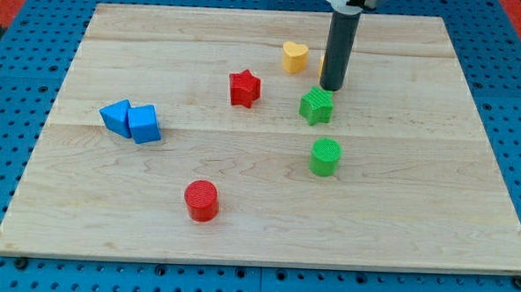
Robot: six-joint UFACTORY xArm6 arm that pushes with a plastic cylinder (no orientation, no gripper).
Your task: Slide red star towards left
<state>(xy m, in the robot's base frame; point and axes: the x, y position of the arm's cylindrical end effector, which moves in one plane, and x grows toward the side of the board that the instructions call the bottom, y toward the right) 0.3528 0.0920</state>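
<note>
Your tip [332, 87], with no claw to report, sits right of the untouched red star [244, 88]; the whole push remains.

Wood board [416, 223] w/ 2 touching blue blocks [130, 121], red star [244, 88], red cylinder [201, 201], yellow heart [294, 57], green star [316, 106], green cylinder [325, 157].

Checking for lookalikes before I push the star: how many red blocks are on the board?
2. The red star sits left of my tip; the red cylinder lies toward the view's bottom. None appears hidden.
</note>
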